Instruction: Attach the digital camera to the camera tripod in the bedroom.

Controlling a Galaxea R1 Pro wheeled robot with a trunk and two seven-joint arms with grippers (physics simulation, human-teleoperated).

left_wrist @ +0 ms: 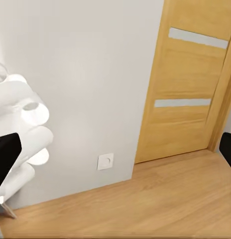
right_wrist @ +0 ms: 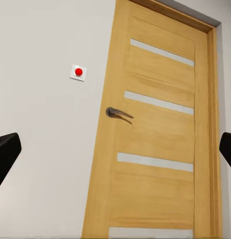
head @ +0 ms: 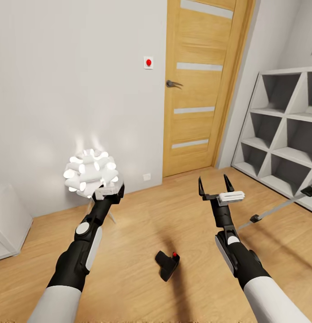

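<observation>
The small matte black digital camera (head: 167, 264) with a red button lies on the light wooden plank floor (head: 142, 224) between both arms. The right gripper (head: 215, 184) hangs empty, fingers spread apart, and so does the left gripper (head: 109, 190), beside a glowing white petal-shaped lamp (head: 90, 172). A silver tripod leg (head: 277, 209) slants before the grey cube shelving (head: 281, 134); the oak door (head: 198, 85) is closed.

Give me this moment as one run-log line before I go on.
digital camera: on floor between arms, untouched | camera tripod: leg at right by shelving | left hand: open, empty | right hand: open, empty | attach: not done
</observation>
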